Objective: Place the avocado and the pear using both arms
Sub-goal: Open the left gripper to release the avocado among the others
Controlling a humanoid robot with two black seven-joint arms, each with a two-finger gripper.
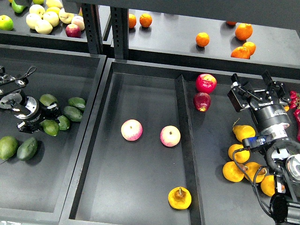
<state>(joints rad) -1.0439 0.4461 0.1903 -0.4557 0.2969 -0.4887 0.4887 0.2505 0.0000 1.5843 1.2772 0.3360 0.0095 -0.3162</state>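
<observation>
nearest the robot, the pear (179, 198) lies alone in the centre tray (140, 84), stem up, by the divider (186, 140), which reads as already placed and apart from the heap of yellow pears (243, 159) it likely came from. further in, two pink apples (150, 132) rest mid-tray. to the right, the right gripper (255, 91) hangs above the right compartment beyond that heap, wrist raised and fingers pointing away; they look parted with nothing between them. on the left, the left gripper (47, 119) reaches sideways into the cluster of dark avocados (68, 110), and a brighter green avocado (50, 127) sits right at its tip; whether the fingers are closed on it cannot be told. beyond lie red apples (204, 91), then oranges (234, 40) on the far shelf.
</observation>
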